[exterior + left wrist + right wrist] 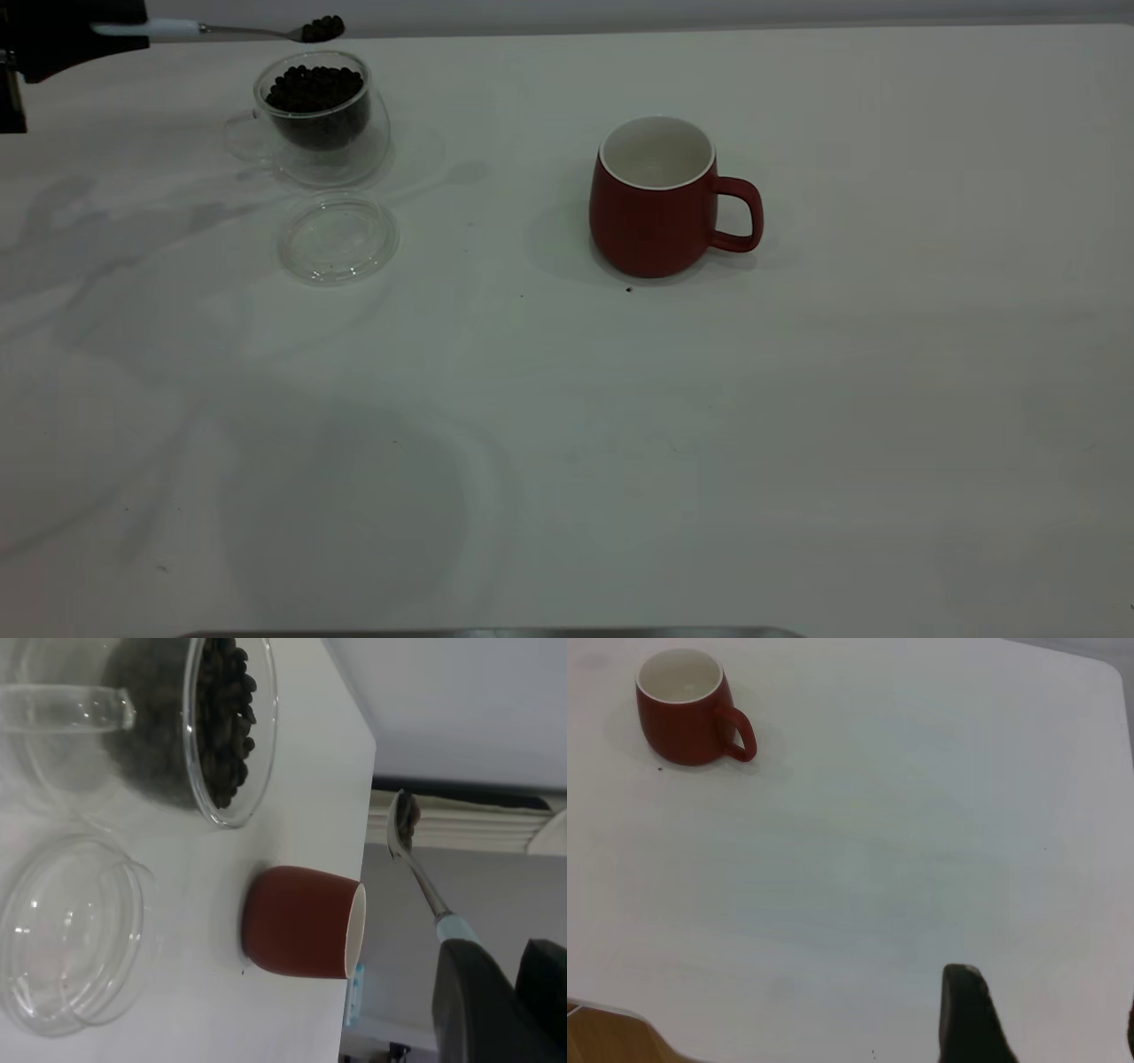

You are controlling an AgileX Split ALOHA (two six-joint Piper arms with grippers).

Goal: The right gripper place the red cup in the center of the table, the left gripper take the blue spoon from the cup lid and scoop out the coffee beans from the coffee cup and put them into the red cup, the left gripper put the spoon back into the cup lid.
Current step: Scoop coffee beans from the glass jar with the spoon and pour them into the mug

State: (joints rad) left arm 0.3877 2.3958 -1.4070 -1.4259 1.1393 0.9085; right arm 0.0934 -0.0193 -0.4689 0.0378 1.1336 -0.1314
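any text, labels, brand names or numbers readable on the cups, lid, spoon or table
None: no readable text in any view.
The rounded dark-red ceramic mug is plain.
The clear glass cup of coffee beans, the clear glass lid and the pale-blue-handled spoon carry no marks.
The white table shows only dark specks.

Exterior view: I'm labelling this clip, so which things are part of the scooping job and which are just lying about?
Part of the job:
left gripper, holding the blue spoon
coffee beans
coffee cup
cup lid
red cup
table

Just lying about:
dark speck beside the red cup
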